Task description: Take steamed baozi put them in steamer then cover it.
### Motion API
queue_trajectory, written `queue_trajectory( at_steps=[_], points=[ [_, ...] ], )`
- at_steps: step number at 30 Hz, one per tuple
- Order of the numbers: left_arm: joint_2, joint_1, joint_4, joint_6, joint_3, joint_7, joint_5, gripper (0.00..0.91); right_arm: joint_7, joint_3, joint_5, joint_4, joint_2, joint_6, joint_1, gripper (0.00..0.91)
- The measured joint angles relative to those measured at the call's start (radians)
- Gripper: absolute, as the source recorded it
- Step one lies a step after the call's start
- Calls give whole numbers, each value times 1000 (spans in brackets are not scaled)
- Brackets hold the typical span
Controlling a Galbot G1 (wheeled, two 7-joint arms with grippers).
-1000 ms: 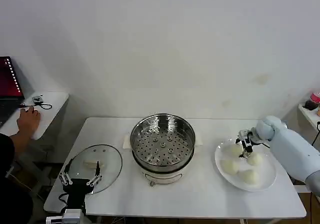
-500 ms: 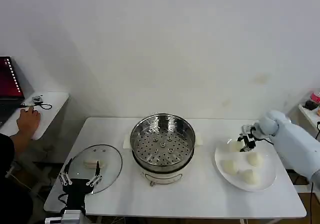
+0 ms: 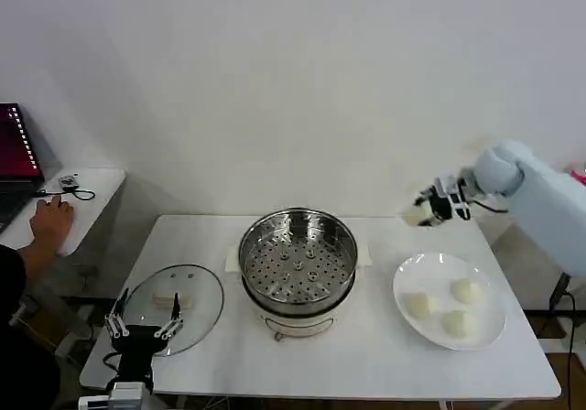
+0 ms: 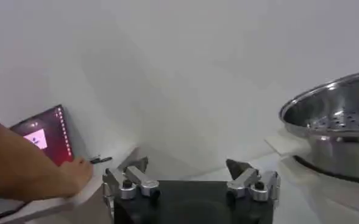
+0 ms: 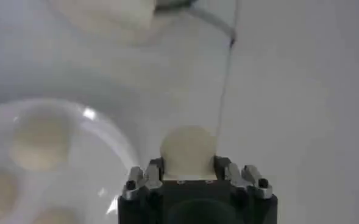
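Right gripper [image 3: 428, 212] clamps first baozi [image 5: 188, 151], aloft betw. plate [image 3: 490, 330] and steamer [image 3: 298, 262]. Steamer basket empty; three buns [image 3: 447, 306] on plate below claw. Glass lid [image 3: 172, 307] off, beside spread, idle left gripper [image 3: 144, 327]. Est. early: 1 of 4 in transit, covering pending.

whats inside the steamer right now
The steamer holds no buns: its perforated floor is bare. One baozi is in the right gripper; three sit on the plate.
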Motion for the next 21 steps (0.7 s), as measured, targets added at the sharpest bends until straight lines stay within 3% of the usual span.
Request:
queue_trajectory(
  at_steps=[11, 21],
  points=[
    [-2, -3, -3, 1, -27, 2, -3, 907, 8, -182, 39, 31, 205, 41, 95, 564],
    [-7, 11, -9, 0, -48, 1, -4, 907, 39, -272, -78, -28, 361, 168, 91, 564]
  ],
)
